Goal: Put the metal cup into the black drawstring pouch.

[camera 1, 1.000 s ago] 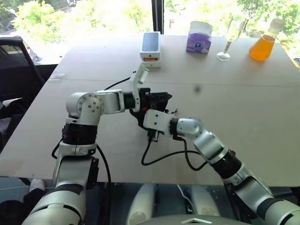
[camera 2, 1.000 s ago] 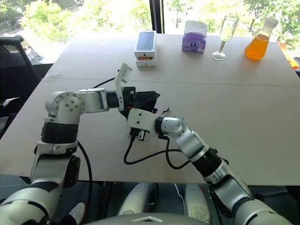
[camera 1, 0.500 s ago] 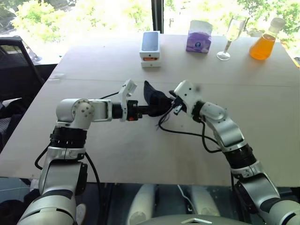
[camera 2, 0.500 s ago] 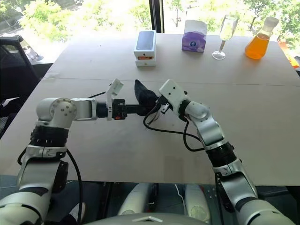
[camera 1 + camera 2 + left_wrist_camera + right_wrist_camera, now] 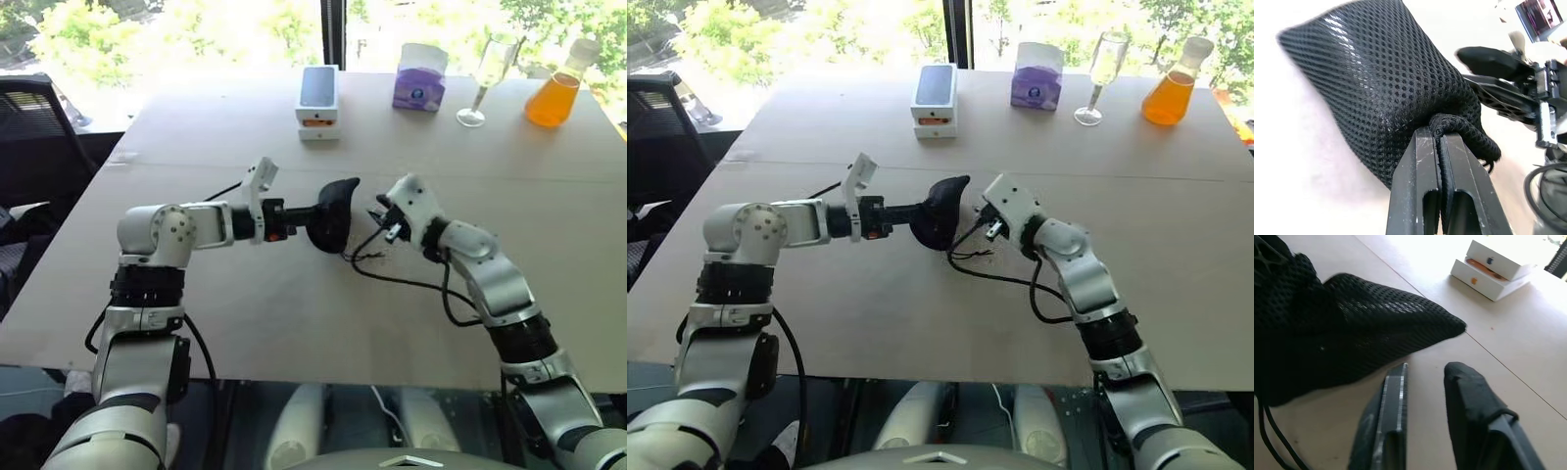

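The black mesh pouch (image 5: 331, 213) hangs above the middle of the worktop (image 5: 196, 304), its gathered edge pinched tight in the clenched fingers of the left gripper (image 5: 1439, 147). The cup cannot be made out; whether it sits inside the pouch is hidden by the cloth. A thin cord (image 5: 364, 257) trails from the pouch down to the worktop. The right gripper (image 5: 1422, 377) is just beside the pouch, its fingers parted and grasping nothing. Along the far edge stand a white box (image 5: 317, 101), a purple tissue pack (image 5: 419, 78), a wine glass (image 5: 480, 83) and an orange flask (image 5: 552, 95), well apart from both arms. The near and right stretches of the worktop lie bare.
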